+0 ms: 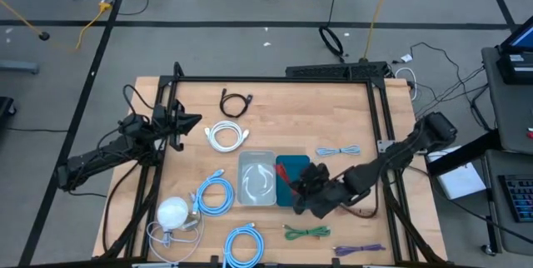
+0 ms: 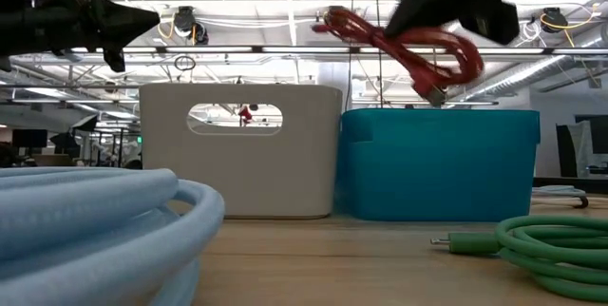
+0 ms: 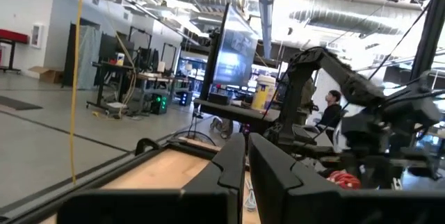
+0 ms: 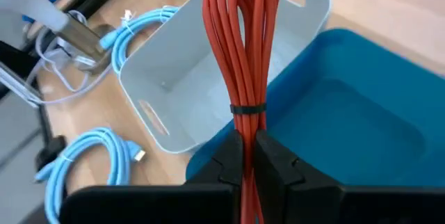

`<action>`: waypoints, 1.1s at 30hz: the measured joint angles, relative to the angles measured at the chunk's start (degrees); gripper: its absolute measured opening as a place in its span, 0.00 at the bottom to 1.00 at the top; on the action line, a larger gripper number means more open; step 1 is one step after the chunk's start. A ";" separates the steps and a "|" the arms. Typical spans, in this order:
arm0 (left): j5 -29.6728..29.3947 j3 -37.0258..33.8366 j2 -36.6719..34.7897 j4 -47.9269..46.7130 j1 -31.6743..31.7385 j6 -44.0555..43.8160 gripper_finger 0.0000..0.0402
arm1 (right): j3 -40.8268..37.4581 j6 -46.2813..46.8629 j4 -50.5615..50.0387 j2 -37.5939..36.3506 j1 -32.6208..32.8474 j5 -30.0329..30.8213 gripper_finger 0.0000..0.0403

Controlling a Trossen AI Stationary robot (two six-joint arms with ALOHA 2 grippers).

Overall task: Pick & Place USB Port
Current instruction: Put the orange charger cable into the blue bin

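A red coiled USB cable (image 4: 240, 43), bound by a black tie (image 4: 248, 108), hangs in my right gripper (image 4: 248, 147), which is shut on it. In the high view that gripper (image 1: 304, 186) is over the teal bin (image 1: 291, 171); in the low view the cable (image 2: 399, 45) hangs clear above the bin's rim (image 2: 437, 116). Left of the teal bin stands an empty white bin (image 1: 256, 176). My left gripper (image 1: 190, 122) waits shut, raised over the table's left side, touching nothing. My right gripper pinches the red cable's bundled strands (image 4: 245, 123) between its two fingers, just behind the black tie. The fingers slant down from the table's right side, and the bundle runs on past their tips. The cable is lifted clear, one plug (image 2: 432, 92) dangling above the teal bin.
Light blue cables (image 1: 215, 195) (image 1: 244, 243) and a white round device (image 1: 173, 212) lie near the front left. A white cable (image 1: 226, 136) and a black one (image 1: 236, 104) lie farther back. Green (image 1: 306, 233), purple (image 1: 360, 250) and grey (image 1: 337, 151) cables lie at the right.
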 joint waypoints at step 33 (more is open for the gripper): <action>1.03 -0.01 0.00 -1.68 0.00 1.49 0.06 | 11.32 -0.70 -17.66 1.06 -1.95 11.10 0.02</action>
